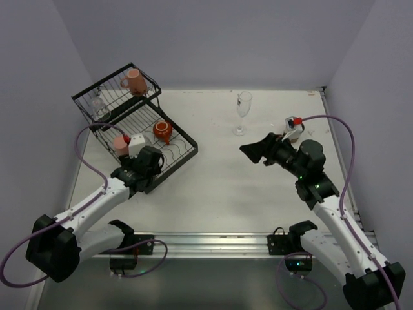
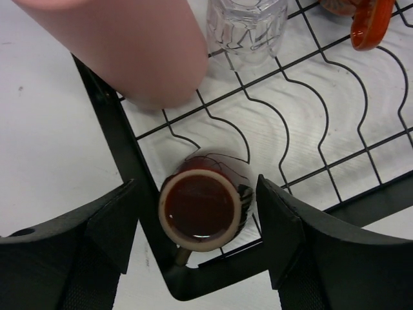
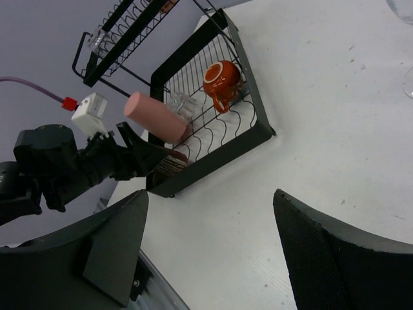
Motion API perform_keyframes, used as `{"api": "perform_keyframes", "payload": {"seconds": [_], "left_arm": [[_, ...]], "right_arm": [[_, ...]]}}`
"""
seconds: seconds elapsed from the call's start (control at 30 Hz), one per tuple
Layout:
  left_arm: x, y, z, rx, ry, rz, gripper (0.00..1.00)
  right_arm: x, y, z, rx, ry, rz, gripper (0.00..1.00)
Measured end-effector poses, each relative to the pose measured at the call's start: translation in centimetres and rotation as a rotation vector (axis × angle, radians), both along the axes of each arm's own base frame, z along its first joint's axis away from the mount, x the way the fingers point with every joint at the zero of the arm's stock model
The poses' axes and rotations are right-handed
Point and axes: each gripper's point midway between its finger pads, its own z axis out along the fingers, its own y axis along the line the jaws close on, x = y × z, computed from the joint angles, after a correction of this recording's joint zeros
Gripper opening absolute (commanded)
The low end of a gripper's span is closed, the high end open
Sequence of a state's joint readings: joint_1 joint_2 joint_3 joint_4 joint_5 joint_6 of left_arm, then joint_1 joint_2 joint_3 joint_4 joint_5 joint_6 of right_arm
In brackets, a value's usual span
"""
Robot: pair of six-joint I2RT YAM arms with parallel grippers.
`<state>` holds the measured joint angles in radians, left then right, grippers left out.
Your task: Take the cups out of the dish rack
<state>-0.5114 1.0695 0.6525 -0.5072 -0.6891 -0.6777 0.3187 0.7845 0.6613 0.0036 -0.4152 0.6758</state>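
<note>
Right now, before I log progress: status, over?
Left gripper open, straddling brown cup in rack corner. Right gripper open, empty. Tumbler close beside cup, may crowd grasp.

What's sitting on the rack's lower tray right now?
On the dish rack's lower tray: brown cup, salmon tumbler, clear glass, orange-red mug. The tumbler covers the wires under it.

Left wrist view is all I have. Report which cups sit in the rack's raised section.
Observer: A pink mug lies in the raised basket of the dish rack.
Operator: Now describe the table outside the rack.
Observer: One clear stemmed glass stands upright on the table, well to the right of the rack.
Operator: Locate the right end effector.
Observer: The right end effector hangs open over bare table, holding nothing.
</note>
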Motion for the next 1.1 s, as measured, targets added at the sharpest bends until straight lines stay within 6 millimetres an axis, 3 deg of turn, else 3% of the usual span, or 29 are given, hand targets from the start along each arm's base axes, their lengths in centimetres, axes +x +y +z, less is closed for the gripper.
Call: {"api": "perform_keyframes", "payload": {"seconds": [0.13,0.27,0.47,0.57,0.67,0.77,0.9,1.0,1.1], "left_arm": [[0.6,-0.8,-0.5,-0.019,-0.007,-0.036,0.69],[1.0,-1.3,-0.8,-0.033,-0.018,-0.059,0.46],[0.8,-1.7,0.1,-0.060,-0.039,-0.085,0.37],[0.4,-1.6,2.2,-0.090,-0.093,-0.103,0.36],[0.4,-2.1,6.3,-0.148,-0.187,-0.131,0.36],[0.3,-3.3,11.5,-0.251,-0.321,-0.201,0.36],[-0.6,-6.1,16.3,-0.420,-0.464,-0.349,0.36],[-1.3,-9.0,18.8,-0.578,-0.558,-0.478,0.36],[-2.0,-11.8,19.1,-0.724,-0.592,-0.590,0.36]], "right_arm": [[-0.2,0.5,-0.1,0.003,0.005,0.020,0.80],[-0.4,1.1,-0.6,-0.002,0.024,0.040,0.79],[-1.4,2.7,-0.9,-0.003,0.036,0.102,0.79],[-2.2,4.4,-1.1,0.012,0.062,0.169,0.79],[-2.9,6.3,-1.4,0.042,0.095,0.239,0.79],[-3.7,8.2,-1.1,0.085,0.111,0.311,0.79],[-5.2,10.7,-0.2,0.137,0.101,0.420,0.79],[-6.5,12.1,0.7,0.174,0.082,0.489,0.82],[-7.0,12.7,1.7,0.204,0.052,0.521,0.82]]}}
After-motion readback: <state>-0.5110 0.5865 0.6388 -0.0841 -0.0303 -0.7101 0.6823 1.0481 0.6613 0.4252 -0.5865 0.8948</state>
